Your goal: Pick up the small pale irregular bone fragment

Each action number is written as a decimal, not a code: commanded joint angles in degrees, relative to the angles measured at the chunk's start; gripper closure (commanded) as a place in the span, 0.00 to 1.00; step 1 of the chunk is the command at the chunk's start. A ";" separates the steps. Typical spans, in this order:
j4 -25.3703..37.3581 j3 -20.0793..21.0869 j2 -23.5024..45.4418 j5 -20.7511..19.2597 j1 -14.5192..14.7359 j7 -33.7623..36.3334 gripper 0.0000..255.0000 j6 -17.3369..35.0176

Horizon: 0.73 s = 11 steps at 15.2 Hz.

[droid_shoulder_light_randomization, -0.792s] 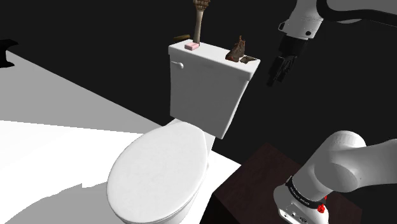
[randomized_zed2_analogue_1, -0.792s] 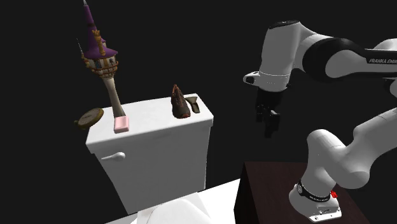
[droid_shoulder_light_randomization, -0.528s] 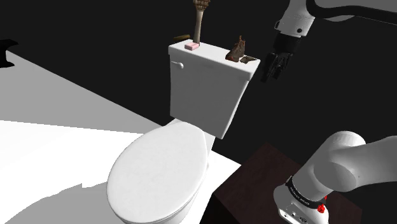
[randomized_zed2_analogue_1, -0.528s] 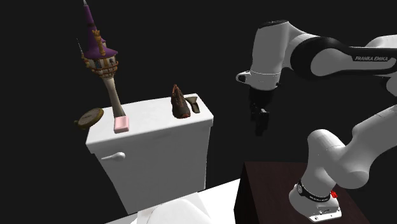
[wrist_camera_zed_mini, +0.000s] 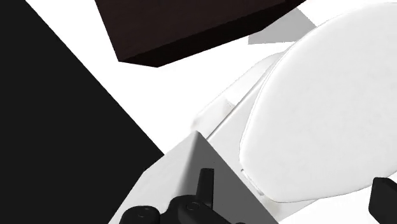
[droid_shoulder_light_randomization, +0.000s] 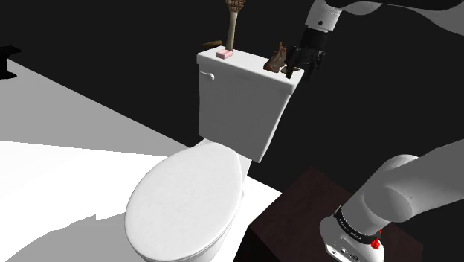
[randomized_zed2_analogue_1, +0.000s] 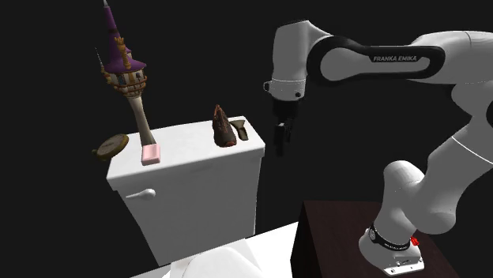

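Note:
A small flat tan-grey fragment (randomized_zed2_analogue_1: pixel 242 132) lies at the right end of the white toilet tank lid (randomized_zed2_analogue_1: pixel 190 150). It sits beside a dark brown pointed object (randomized_zed2_analogue_1: pixel 223 126). In the shoulder view the fragment (droid_shoulder_light_randomization: pixel 292 70) is at the lid's far right corner. My black gripper (randomized_zed2_analogue_1: pixel 280 144) hangs just past that end of the tank, to the fragment's right in the second exterior view, with its tips near lid height. From the shoulder camera the gripper (droid_shoulder_light_randomization: pixel 303 65) overlaps the tank's corner. In the wrist view the gripper (wrist_camera_zed_mini: pixel 293 191) is open and holds nothing; one finger (wrist_camera_zed_mini: pixel 205 183) shows over the tank.
Further along the lid are a pink block (randomized_zed2_analogue_1: pixel 151 153), a toy tower with a purple roof (randomized_zed2_analogue_1: pixel 126 71) and an olive round thing (randomized_zed2_analogue_1: pixel 111 145) at the back edge. The closed toilet seat (droid_shoulder_light_randomization: pixel 186 205) lies below, with the dark stand (droid_shoulder_light_randomization: pixel 297 208) beside it. A black area surrounds the tank.
The arm has swung the gripper up and toward the tank. It was well off to the right and is now beside the lid's right end.

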 commanded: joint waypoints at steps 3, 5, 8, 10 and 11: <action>7.97 -1.82 8.34 1.27 -2.09 4.98 0.00 0.30; 12.06 -2.82 12.30 2.06 -3.08 7.36 0.00 0.12; 18.41 -4.49 18.15 3.45 -4.63 10.79 0.00 -0.51; 22.79 -5.68 22.00 4.54 -5.77 12.99 0.00 -1.16; 25.03 -6.29 23.92 5.14 -6.37 14.07 0.00 -1.55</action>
